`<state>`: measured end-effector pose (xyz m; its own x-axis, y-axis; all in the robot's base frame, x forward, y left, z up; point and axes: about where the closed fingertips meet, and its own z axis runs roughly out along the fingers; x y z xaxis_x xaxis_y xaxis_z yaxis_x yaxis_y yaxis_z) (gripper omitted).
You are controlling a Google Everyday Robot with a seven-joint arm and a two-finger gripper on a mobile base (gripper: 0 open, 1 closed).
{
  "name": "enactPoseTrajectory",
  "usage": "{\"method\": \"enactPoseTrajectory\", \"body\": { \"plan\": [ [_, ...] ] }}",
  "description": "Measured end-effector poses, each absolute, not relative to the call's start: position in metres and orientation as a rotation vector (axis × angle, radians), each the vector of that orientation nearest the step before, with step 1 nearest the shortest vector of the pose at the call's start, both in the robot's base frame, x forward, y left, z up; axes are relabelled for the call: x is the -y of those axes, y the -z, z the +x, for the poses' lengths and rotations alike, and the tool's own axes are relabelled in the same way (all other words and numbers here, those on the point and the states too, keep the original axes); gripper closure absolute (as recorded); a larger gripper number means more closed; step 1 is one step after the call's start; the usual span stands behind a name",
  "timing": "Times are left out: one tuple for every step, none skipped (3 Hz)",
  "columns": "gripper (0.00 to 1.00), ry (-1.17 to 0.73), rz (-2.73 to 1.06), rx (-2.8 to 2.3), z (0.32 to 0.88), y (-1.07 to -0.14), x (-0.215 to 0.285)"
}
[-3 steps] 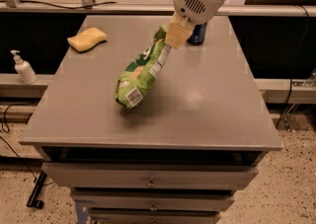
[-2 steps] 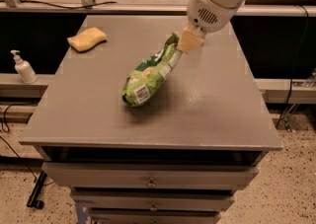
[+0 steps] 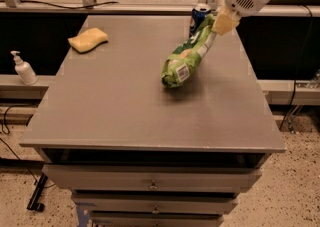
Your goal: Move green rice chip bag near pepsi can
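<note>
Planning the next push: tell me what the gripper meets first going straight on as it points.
The gripper, at the far right of the table, points down-left along the green rice chip bag it grips: bag first, then likely the table. The pepsi can seems beside that line; depth unclear.

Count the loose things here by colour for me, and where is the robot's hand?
Green: 1, the green rice chip bag
Blue: 1, the pepsi can
Yellow: 1, the sponge
White: 1, the pump bottle
Total: 4
The gripper is at the table's far right, fingers shut on the bag's top end, beside the can.
</note>
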<state>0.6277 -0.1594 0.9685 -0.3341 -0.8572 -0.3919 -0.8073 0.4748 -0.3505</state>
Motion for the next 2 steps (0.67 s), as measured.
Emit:
{"method": "enactPoseTrajectory", "body": {
  "plan": [
    [1.0,0.188,-1.354,-2.176,0.662,-0.984,0.18],
    [1.0,0.223,-1.333,-2.172,0.683,-0.987,0.196]
  ]
}}
